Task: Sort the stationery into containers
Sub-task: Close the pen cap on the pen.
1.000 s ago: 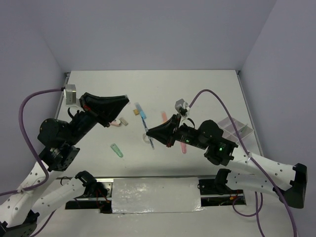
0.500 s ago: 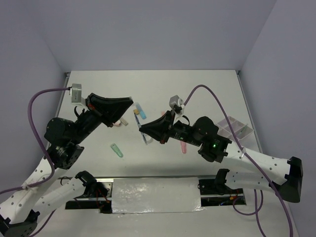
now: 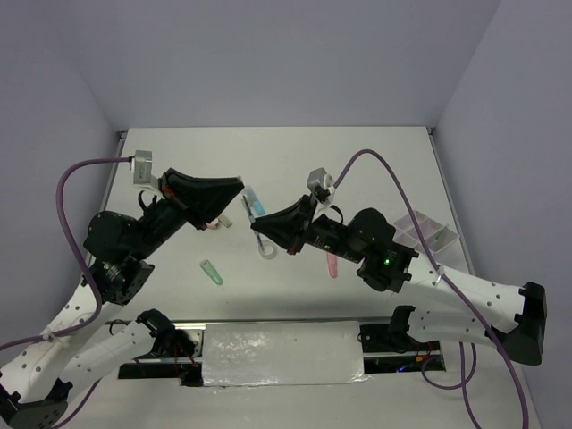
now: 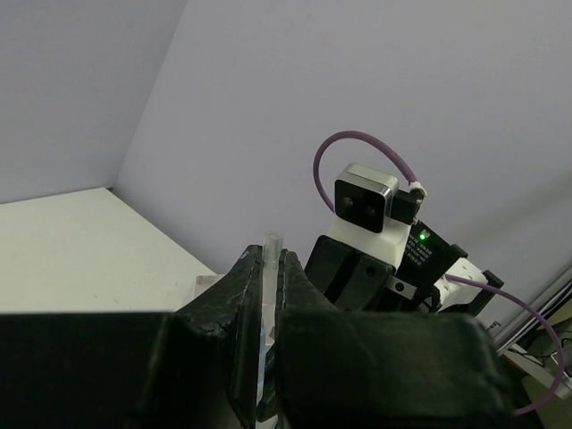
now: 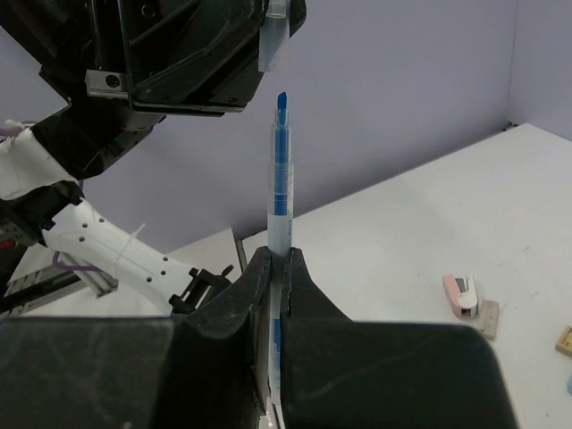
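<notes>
1. The left gripper (image 4: 268,259) is pinching a clear cap (image 4: 270,243) between fingers that are almost closed, hanging in the air well to the left of the white tray (image 3: 413,222).
2. The right gripper (image 5: 277,259) is clamping tightly on a blue marker (image 5: 280,192), also left of the tray. The marker's bare tip is pointing at the cap's mouth and stopping just short of it.
3. The tray is sitting by the right edge of the table (image 3: 375,170), with its near end tucked behind the right arm.
4. A pink marker (image 3: 332,265) is lying nearest the tray, a tape ring (image 3: 266,251) farther left, and a green marker (image 3: 212,272) farthest left, toward the near edge.
5. Bare tabletop is stretching from the tray back to the far edge.
</notes>
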Robot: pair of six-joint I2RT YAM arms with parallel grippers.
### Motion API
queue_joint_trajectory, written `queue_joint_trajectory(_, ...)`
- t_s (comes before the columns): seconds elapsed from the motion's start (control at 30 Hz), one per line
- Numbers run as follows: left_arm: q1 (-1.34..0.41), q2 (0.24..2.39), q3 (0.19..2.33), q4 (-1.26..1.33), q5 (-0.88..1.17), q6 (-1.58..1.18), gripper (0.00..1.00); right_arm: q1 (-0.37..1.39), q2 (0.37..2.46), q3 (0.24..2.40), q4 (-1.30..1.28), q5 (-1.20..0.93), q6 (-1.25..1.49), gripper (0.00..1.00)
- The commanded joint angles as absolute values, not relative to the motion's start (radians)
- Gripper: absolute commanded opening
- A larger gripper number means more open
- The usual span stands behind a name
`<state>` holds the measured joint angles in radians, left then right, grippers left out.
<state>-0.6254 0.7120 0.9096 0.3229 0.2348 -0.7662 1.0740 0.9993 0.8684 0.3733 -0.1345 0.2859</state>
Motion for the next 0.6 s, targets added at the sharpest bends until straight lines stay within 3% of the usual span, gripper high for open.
queue_joint_trajectory(0.0, -0.627, 0.716, 0.91, 0.384, 0.258, -0.772, 0.0, 1.081, 0.993, 0.914, 0.411, -0.118, 0.264, 0.0)
queue_joint_trajectory(0.57, -0.629, 0.718, 0.89, 0.38, 0.229, -0.764, 0.0, 1.083, 0.965, 0.894, 0.403, -0.109, 0.265, 0.0)
